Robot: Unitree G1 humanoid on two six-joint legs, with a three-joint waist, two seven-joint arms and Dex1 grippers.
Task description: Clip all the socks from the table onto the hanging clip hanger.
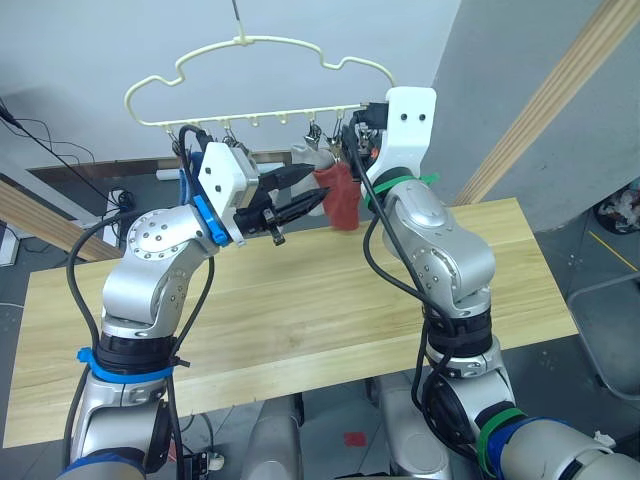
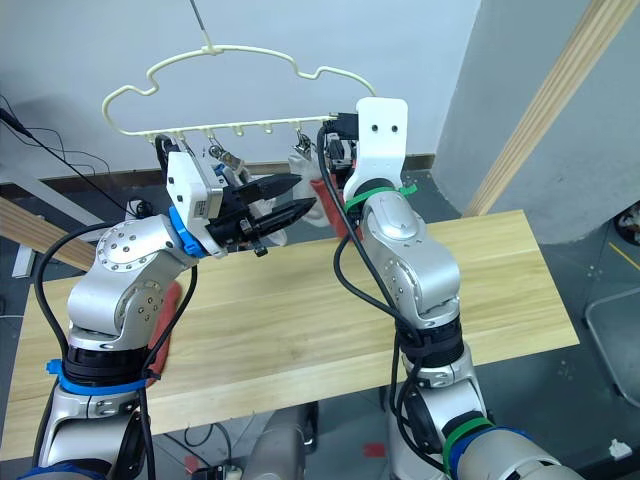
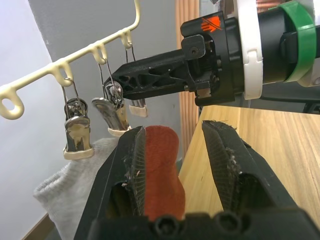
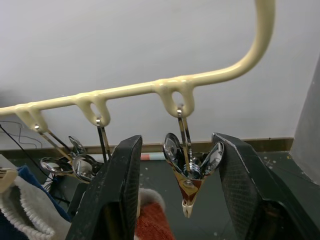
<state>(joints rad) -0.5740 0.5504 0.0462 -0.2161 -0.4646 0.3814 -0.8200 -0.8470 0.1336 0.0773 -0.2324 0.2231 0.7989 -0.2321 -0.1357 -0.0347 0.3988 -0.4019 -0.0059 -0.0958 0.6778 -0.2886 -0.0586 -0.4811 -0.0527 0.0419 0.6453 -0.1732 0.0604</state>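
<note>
The pale-yellow clip hanger [image 1: 250,42] hangs above the far edge of the table [image 1: 300,310]. A rust-red sock [image 1: 338,198] dangles under its row of clips; I cannot tell which clip holds it. A light grey sock [image 3: 65,195] hangs clipped beside it, and a blue sock [image 4: 22,177] hangs further along. My left gripper [image 1: 316,186] is open, its tips at the red sock's edge. The red sock [image 3: 160,170] lies against one finger. My right gripper [image 4: 177,140] is open with a finger on each side of an empty metal clip [image 4: 187,172]. Another rust-red sock [image 2: 168,318] lies on the table behind my left arm.
A thick wooden rail [image 1: 560,90] slants up at the right, and another wooden beam [image 1: 30,215] crosses at the left. Cables [image 1: 40,135] trail over the floor behind the table. The wall stands close behind the hanger.
</note>
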